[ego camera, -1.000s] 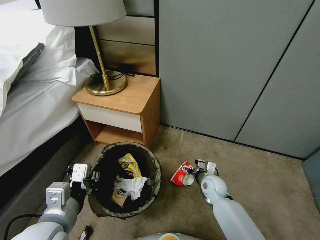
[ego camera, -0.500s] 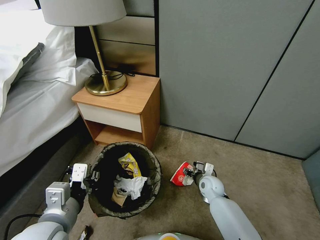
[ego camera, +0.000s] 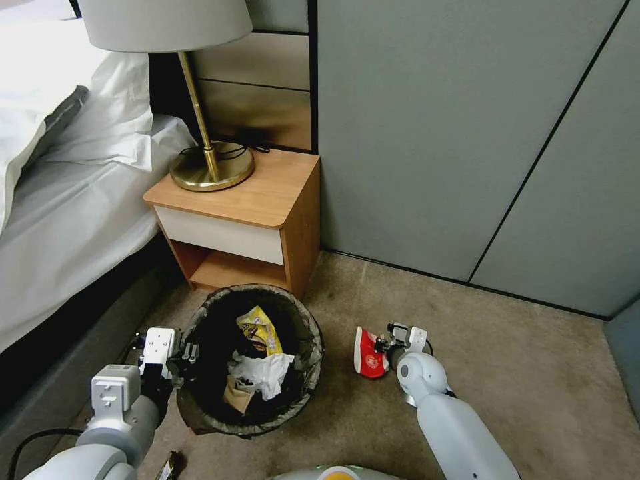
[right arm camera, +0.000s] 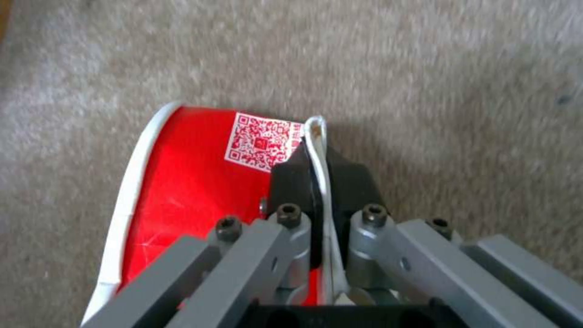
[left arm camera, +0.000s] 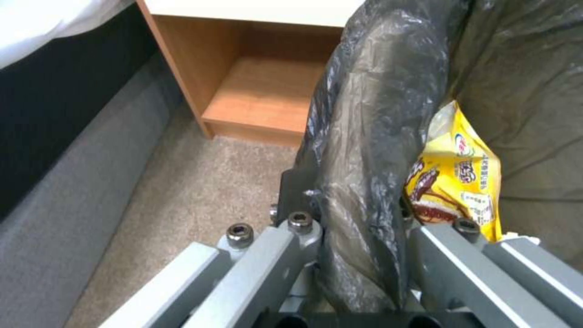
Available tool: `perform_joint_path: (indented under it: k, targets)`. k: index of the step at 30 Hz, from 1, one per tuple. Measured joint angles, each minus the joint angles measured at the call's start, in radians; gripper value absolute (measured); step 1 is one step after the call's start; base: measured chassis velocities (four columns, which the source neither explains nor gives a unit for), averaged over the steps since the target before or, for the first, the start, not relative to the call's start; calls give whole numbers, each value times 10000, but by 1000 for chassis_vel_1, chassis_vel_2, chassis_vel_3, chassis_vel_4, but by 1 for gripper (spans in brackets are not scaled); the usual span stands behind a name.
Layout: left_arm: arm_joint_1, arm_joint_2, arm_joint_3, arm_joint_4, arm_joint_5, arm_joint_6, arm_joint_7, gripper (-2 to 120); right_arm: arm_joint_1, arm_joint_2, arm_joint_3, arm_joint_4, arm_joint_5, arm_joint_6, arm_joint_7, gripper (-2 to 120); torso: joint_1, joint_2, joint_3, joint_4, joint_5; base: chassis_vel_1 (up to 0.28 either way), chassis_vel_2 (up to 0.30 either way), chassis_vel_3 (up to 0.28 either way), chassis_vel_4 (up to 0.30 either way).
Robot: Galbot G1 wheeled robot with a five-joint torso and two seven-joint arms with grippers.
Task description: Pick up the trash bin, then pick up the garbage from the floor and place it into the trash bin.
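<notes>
Held up off the beige short-pile carpet floor (ego camera: 533, 373), the round trash bin with its dark crinkled bag liner (ego camera: 313, 347) hangs just in front of the wooden nightstand (ego camera: 267, 193), close beside the bed's grey base (ego camera: 60, 373). The left gripper (ego camera: 188, 352) is clamped over the bin's near-left rim, one finger outside and one inside the liner (left arm camera: 364, 150). Inside lie a yellow snack wrapper (ego camera: 260, 330), a crumpled white tissue (ego camera: 263, 375) and a scrap of brown paper (ego camera: 237, 395). To the bin's right, apart from its wall, the right gripper (ego camera: 381, 345) pinches the white edge of a flattened red-and-white paper wrapper with a QR code (right arm camera: 194, 182), held on edge low over the carpet. Bare carpet stretches from there to the grey wall panels (ego camera: 467, 133).
</notes>
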Motion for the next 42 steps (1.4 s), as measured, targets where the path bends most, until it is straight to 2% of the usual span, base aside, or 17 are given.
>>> perform_joint_path:
  k: [6,11,15,17,19,20,22,23,25,26,29,30,33,34,36,42]
  targets:
    - [-29,-7,10,0,7,-10,1,3,-95,-133,24,327,-163,134,1,0,0,0,1,0,0,0,0,0,0]
    - [-58,-20,24,0,8,-14,7,3,-361,-494,152,1348,-327,268,-4,0,0,0,0,0,0,0,0,0,0]
    - [-103,-31,74,0,18,-19,12,3,-858,-1087,464,3148,-374,298,-18,0,0,-1,0,-2,2,0,0,0,0]
    - [-110,-29,77,0,20,-19,15,3,-954,-1210,512,3520,-409,337,-22,0,1,0,0,-1,1,0,0,0,0]
    - [-121,14,77,0,22,-19,17,3,-1193,-1584,679,4662,-607,494,-23,0,0,0,0,-1,0,0,0,0,0]
    - [-121,14,77,0,22,-19,17,3,-1193,-1584,679,4662,-607,494,-23,0,0,0,0,-1,0,0,0,0,0]
    - [-127,57,53,0,-21,-19,17,3,-1407,-2028,828,5793,-621,534,-23,0,1,0,0,-1,2,0,0,0,0]
    - [-127,57,53,0,-21,-19,17,3,-1407,-2028,828,5793,-621,534,-23,0,1,0,0,-1,2,0,0,0,0]
    - [-151,72,36,0,-59,-17,17,3,-1655,-2702,976,7076,-343,626,-23,0,1,0,0,-2,-2,0,0,0,0]
    - [-151,72,36,0,-59,-17,17,3,-1655,-2702,976,7076,-343,626,-23,0,1,0,0,-2,-2,0,0,0,0]
    - [-170,57,36,0,-71,-14,23,3,-1966,-3373,1064,8643,-48,699,-2,0,0,0,0,-1,-3,0,0,0,0]
    - [-170,57,36,0,-71,-14,23,3,-1966,-3373,1064,8643,-48,699,-2,0,0,0,0,-1,-3,0,0,0,0]
    - [-209,31,32,0,-75,-12,17,3,-2233,-3789,1030,10081,445,643,122,0,0,0,0,-1,-2,0,0,0,0]
    - [-209,31,32,0,-75,-12,17,3,-2233,-3789,1030,10081,445,643,122,0,0,0,0,-1,-2,0,0,0,0]
    - [-215,19,45,0,-76,-9,14,3,-2382,-3841,791,11261,840,546,139,0,0,0,0,0,0,0,0,0,0]
    - [-215,29,80,0,-68,10,13,3,-2387,-3779,428,11994,913,350,-341,0,0,0,0,0,0,0,0,0,0]
